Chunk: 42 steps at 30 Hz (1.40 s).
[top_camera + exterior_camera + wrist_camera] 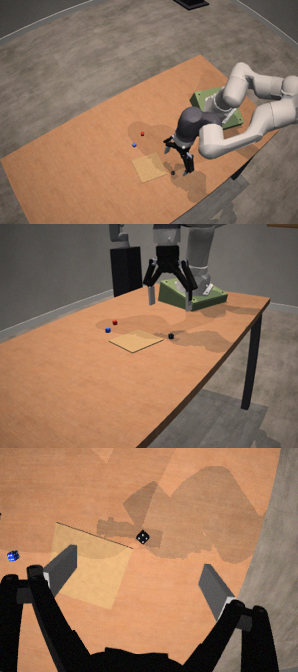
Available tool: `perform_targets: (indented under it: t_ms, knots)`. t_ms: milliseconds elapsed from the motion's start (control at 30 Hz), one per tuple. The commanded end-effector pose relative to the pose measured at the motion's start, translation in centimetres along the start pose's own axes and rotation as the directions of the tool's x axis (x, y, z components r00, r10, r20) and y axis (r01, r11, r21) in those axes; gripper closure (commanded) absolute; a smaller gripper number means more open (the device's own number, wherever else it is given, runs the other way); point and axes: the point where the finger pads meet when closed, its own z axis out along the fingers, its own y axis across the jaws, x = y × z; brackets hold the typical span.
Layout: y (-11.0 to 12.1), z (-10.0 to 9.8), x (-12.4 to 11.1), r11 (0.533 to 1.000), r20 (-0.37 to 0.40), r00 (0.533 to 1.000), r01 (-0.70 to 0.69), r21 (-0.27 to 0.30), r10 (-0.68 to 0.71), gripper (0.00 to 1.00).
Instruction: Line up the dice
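Observation:
A tan square mat (pixel 149 167) lies flat on the wooden table; it also shows in the exterior view (pixel 136 340) and the wrist view (pixel 89 567). A black die (pixel 173 172) (pixel 170 336) (pixel 143 536) sits on the table just beside the mat's edge, off it. A blue die (pixel 134 145) (pixel 107 330) (pixel 12 555) and a red die (pixel 142 133) (pixel 114 322) sit on the table beyond the mat's other side. My gripper (pixel 177 161) (pixel 169 299) (pixel 140 565) is open and empty, well above the table, near the black die.
The green wedge base (pixel 192 293) of the arm stands at the far end of the table. A dark pedestal (pixel 125 270) stands behind the table. The table's edge (pixel 266 531) runs well away from the black die.

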Motion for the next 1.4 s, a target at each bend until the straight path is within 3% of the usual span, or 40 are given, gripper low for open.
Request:
perform_targets:
  t_ms: [0, 300, 1033, 1067, 1367]
  knots:
    - [0.2, 0.2, 0.0, 0.985, -0.005, 0.985, -0.173, 0.001, 0.173, 0.00]
    - [0.2, 0.5, 0.0, 0.959, -0.006, 0.959, -0.285, 0.001, 0.285, 0.00]
    - [0.1, 1.5, 0.1, 0.804, -0.006, 0.804, -0.594, 0.004, 0.594, 0.00]
    - [0.1, 1.5, 0.1, 0.804, -0.006, 0.804, -0.594, 0.004, 0.594, 0.81]
    - [0.1, 1.5, 0.1, 0.804, -0.006, 0.804, -0.594, 0.004, 0.594, 0.81]
